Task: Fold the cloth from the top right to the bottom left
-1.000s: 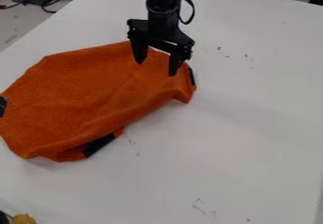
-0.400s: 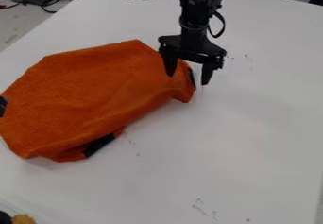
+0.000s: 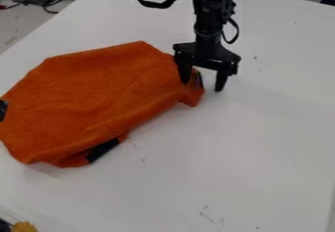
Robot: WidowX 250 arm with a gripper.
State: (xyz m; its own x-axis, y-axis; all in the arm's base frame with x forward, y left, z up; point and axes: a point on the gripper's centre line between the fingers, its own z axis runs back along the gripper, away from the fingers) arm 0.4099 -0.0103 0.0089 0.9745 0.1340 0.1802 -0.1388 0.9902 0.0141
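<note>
Cloth: one, orange point(image 3: 91, 99), lying on the left part of my table point(image 3: 262, 143), stretched from the left edge of the view to just under my gripper point(image 3: 202, 85).
Cloth, outline: uneven, with a blunt corner at the top and a small flap at the right end, below my gripper.
Cloth, dark patches: three; one at the left edge point(image 3: 3, 110), one on the lower edge point(image 3: 103, 150), one at the right end point(image 3: 200, 79), between my fingers as seen here.
Gripper: mine, black, two fingers, pointing down; fingers apart, nothing clamped.
Gripper, position: at the cloth's right end; one finger in front of the orange fabric, the other past its edge, against the white of the table. Contact with the cloth: cannot tell.
Table, surface: white, with small dark marks point(image 3: 206, 214).
Lower left corner: a yellow-brown item point(image 3: 25, 226), partly in view.
Upper left, beyond the table: cables point(image 3: 49, 5).
</note>
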